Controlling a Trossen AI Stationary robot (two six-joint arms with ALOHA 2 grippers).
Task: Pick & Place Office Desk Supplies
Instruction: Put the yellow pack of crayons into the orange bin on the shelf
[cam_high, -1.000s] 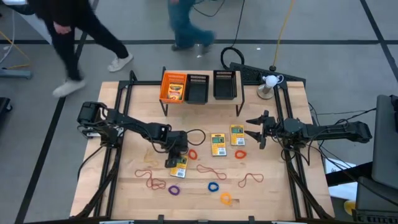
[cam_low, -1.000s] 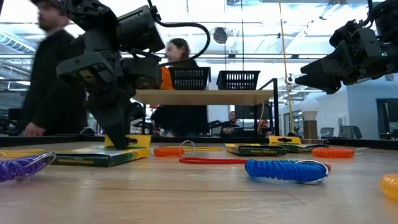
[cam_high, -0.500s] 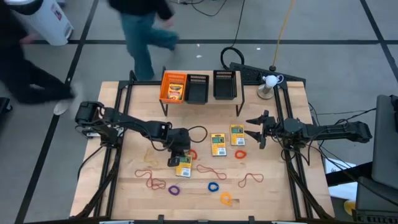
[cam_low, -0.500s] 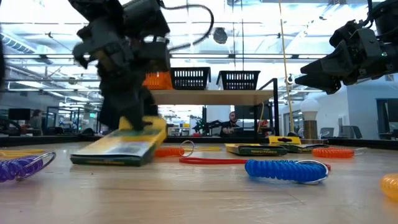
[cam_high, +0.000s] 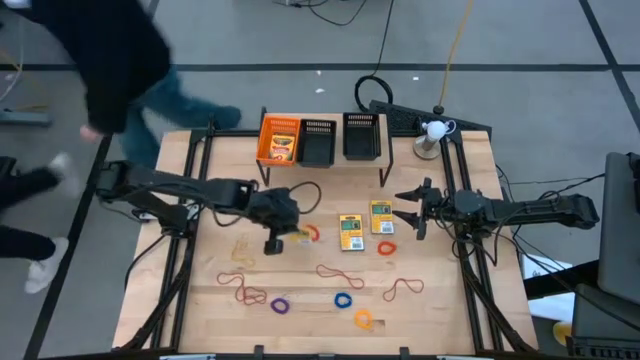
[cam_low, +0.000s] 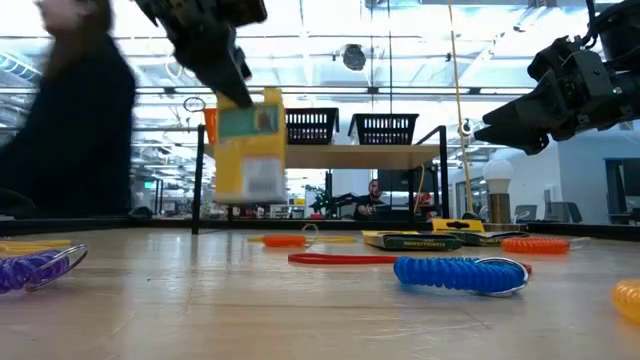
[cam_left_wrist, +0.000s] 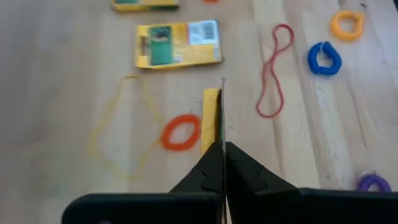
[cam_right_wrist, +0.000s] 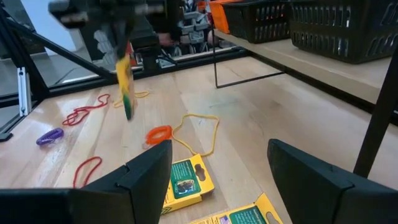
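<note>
Clamped on a yellow packet (cam_high: 297, 233), our left gripper (cam_high: 284, 227) shows in the high view left of the table's middle, with the packet now off the wood; a second ago that packet lay flat on the table nearer to us, so the pick is done and we judge the carry to the orange tray (cam_high: 279, 140) on the far shelf comes next. That same view gives the layout: two more packets (cam_high: 350, 231) side by side toward the right, one already in the orange tray, and rubber bands (cam_high: 243, 288) and small rings (cam_high: 343, 300) scattered along the near side. Our right gripper (cam_high: 412, 215) waits right of the packets, fingers spread and holding nothing. Dropping to the low view, we see what the overhead cannot: the packet (cam_low: 249, 146) hangs well clear of the table, label upright, pinched at its top edge, while the blue ring (cam_low: 459, 272) sits near the camera. From the left wrist view, the fingers meet on the packet (cam_left_wrist: 211, 119) edge-on, so it reads as a thin yellow strip, with an orange ring (cam_left_wrist: 181, 132) and a flat packet (cam_left_wrist: 178, 44) on the wood below it. Our right wrist view shows the carried packet (cam_right_wrist: 124, 81) from the side, dangling above the table, and its own wide-set fingers (cam_right_wrist: 148, 168).
</note>
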